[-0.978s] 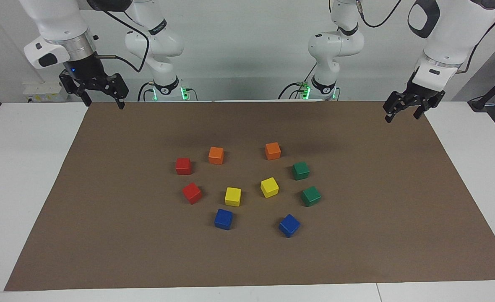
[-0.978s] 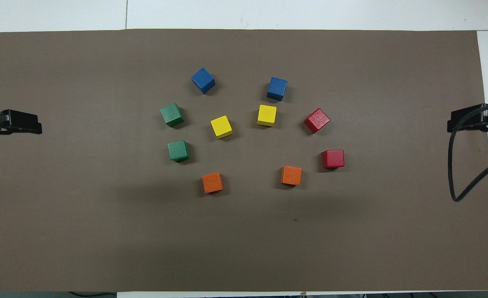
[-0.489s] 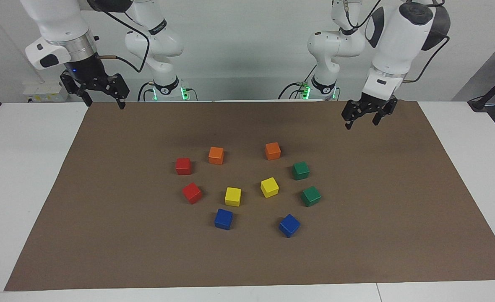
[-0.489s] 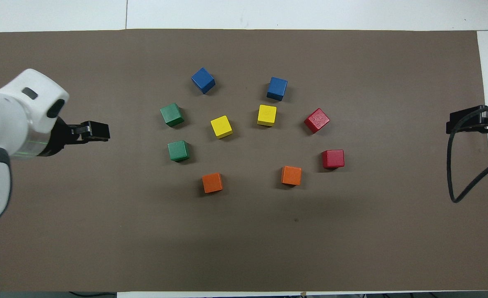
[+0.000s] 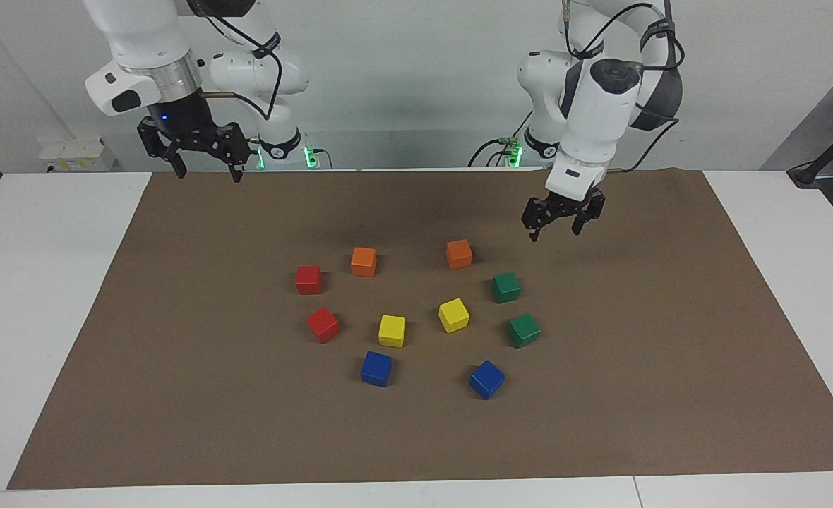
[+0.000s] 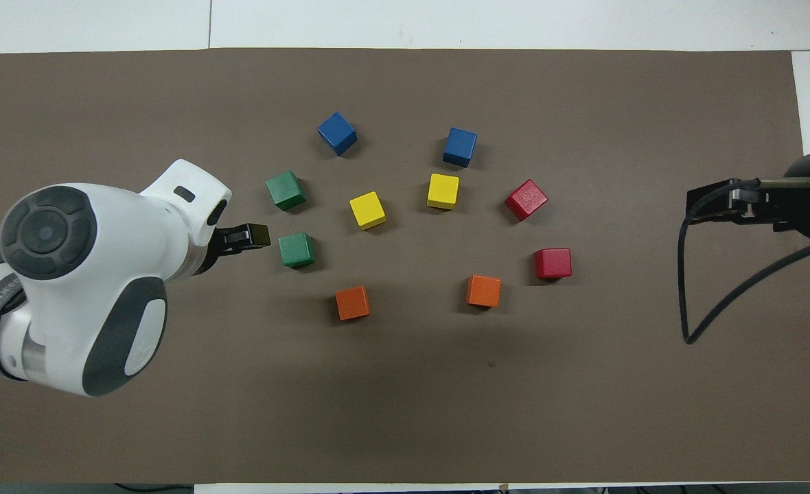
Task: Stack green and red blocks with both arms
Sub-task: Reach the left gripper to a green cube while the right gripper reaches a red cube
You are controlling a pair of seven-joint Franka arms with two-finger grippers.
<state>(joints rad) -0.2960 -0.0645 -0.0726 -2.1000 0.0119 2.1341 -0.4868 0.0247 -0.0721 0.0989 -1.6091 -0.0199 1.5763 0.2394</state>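
Observation:
Two dark green cubes (image 5: pixel 506 287) (image 5: pixel 524 329) lie on the brown mat (image 5: pixel 176 353) toward the left arm's end. They also show in the overhead view (image 6: pixel 296 250) (image 6: pixel 285 190). Two red cubes (image 5: pixel 308 279) (image 5: pixel 323 324) lie toward the right arm's end, also in the overhead view (image 6: pixel 552 263) (image 6: pixel 526 200). All are single and apart. My left gripper (image 5: pixel 555 234) (image 6: pixel 257 237) is open and empty, in the air over the mat beside the green cube nearer to the robots. My right gripper (image 5: pixel 207 175) (image 6: pixel 695 206) is open and empty, high over the mat's edge at the right arm's end.
Two orange cubes (image 5: pixel 363 261) (image 5: pixel 459 253) lie nearest to the robots. Two yellow cubes (image 5: pixel 392 330) (image 5: pixel 453 315) lie in the middle. Two blue cubes (image 5: pixel 376 368) (image 5: pixel 486 379) lie farthest. A black cable (image 6: pixel 721 302) loops below the right wrist.
My left arm has swung in from the table's end toward the green cubes and come lower. My right gripper has shifted a little inward. No cube has moved.

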